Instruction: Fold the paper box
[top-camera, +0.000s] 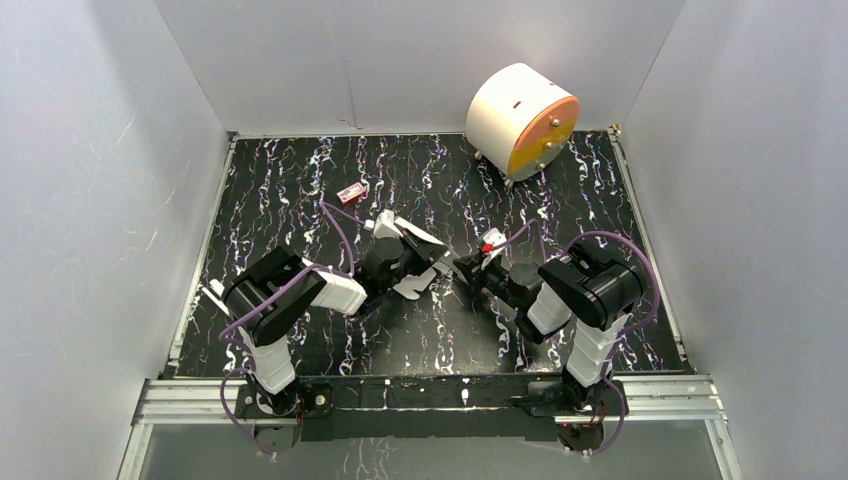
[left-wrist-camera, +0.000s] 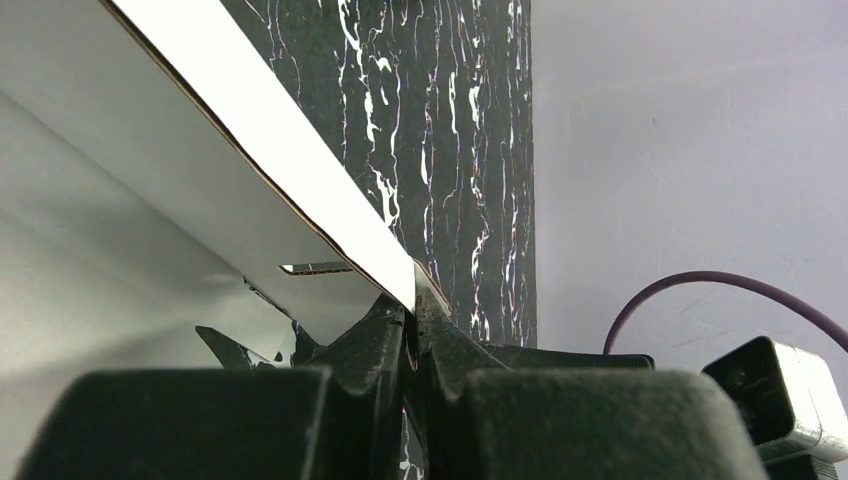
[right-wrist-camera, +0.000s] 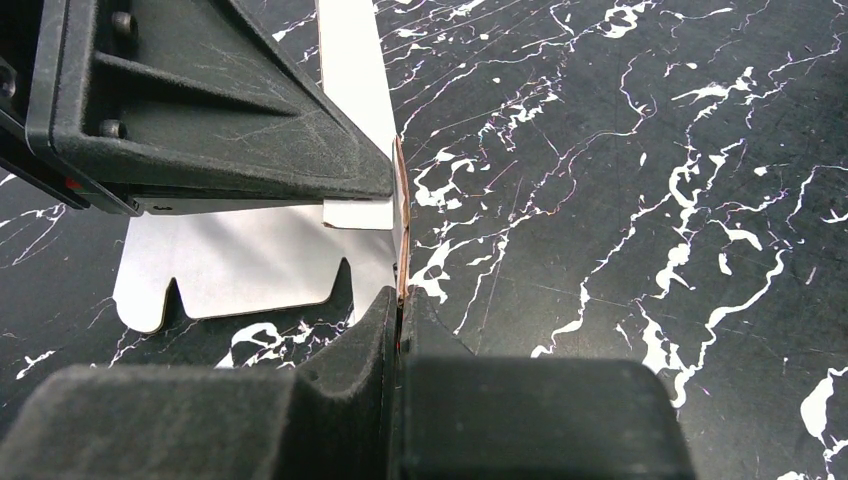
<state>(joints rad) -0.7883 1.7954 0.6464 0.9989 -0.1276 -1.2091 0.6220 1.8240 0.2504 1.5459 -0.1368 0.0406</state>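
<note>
- Viewing from overhead, I find the paper box (top-camera: 418, 252) near the middle of the desk (top-camera: 300, 180), between the two arms. It is an unfolded white sheet with tabs, partly raised rather than lying flat.
- I note the left pincer (top-camera: 392, 258) reaching in from the left, against the right end of the sheet.
- From the left wrist camera, the left pincer (left-wrist-camera: 412, 308) has its fingertips drawn narrow and is clamped on a corner of the paper box (left-wrist-camera: 250, 130). A white panel runs up and away from the tips, showing its brown cut edge and a small slot.
- I note the right pincer (top-camera: 468, 268) meeting the sheet from the right.
- From the right wrist camera, the right pincer (right-wrist-camera: 400, 310) is likewise pinched narrow on a thin upright edge of the paper box (right-wrist-camera: 240, 265). A panel with rounded tabs lies on the desk just beyond it.
- Both pincers therefore hold the same sheet, close together at the same end.
- A white cylinder with an orange face (top-camera: 522, 120) stands at the far right of the desk, well apart from the sheet.
- A small red item (top-camera: 352, 193) lies on the desk beyond the left pincer, apart from the sheet.
- A purple cable (left-wrist-camera: 700, 285) loops at the right of the left wrist view.
</note>
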